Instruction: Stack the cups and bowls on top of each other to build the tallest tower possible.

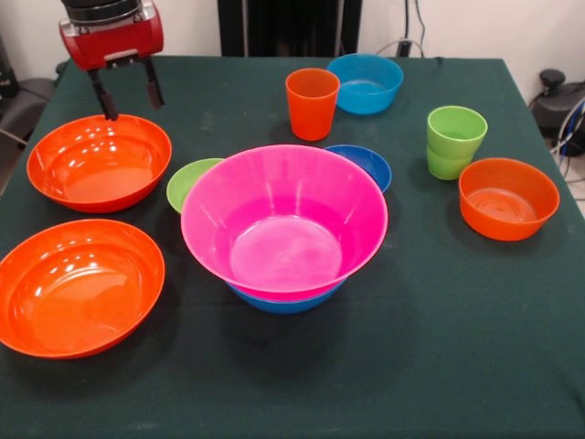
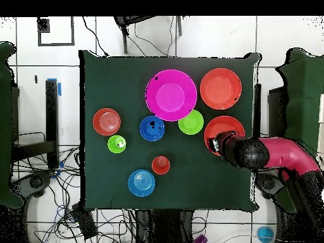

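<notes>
My gripper (image 1: 128, 90) hangs open and empty over the far rim of a large orange bowl (image 1: 99, 163); in the overhead view the gripper (image 2: 218, 143) covers part of that bowl (image 2: 226, 125). A second large orange bowl (image 1: 80, 285) lies nearer the front. The tower is the large pink bowl (image 1: 283, 219) nested in the large blue bowl (image 1: 285, 302). Behind it sit a small lime green bowl (image 1: 192, 181) and a dark blue bowl (image 1: 367, 163). An orange cup (image 1: 312, 102) stands by the light blue bowl (image 1: 366, 82). Two lime green cups (image 1: 454, 142) are stacked beside a small orange bowl (image 1: 508, 198).
The dark green tablecloth (image 1: 439, 347) covers the whole table. From above, the red arm (image 2: 278, 155) reaches in from the table's right edge. Cables and stands lie on the floor around the table.
</notes>
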{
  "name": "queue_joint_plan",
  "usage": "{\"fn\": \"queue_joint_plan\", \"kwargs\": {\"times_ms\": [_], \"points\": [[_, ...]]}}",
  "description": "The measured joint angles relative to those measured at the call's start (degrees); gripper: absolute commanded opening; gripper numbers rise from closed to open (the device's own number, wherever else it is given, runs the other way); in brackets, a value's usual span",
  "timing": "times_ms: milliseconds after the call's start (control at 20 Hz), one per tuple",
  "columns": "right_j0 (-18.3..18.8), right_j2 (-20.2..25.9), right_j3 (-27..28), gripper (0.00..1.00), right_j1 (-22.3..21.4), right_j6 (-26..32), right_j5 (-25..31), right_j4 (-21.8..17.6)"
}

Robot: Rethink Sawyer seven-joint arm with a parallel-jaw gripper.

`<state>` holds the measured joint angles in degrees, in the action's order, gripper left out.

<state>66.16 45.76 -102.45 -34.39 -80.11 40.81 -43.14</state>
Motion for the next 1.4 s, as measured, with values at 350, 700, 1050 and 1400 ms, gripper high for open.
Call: {"fn": "queue_joint_plan", "kwargs": {"times_ms": [350,700,1050,1400], "points": [[-0.01,0.44,-1.39,1.0,0.04,0.0,0.0,0.0],[-0.01,0.44,-1.88,1.0,0.02,0.0,0.0,-0.04],[-0.23,0.37,-1.85,1.0,0.53,0.0,-0.02,-0.51],[-1.15,-0.27,-0.99,1.0,3.66,0.0,-2.13,-2.96]]}}
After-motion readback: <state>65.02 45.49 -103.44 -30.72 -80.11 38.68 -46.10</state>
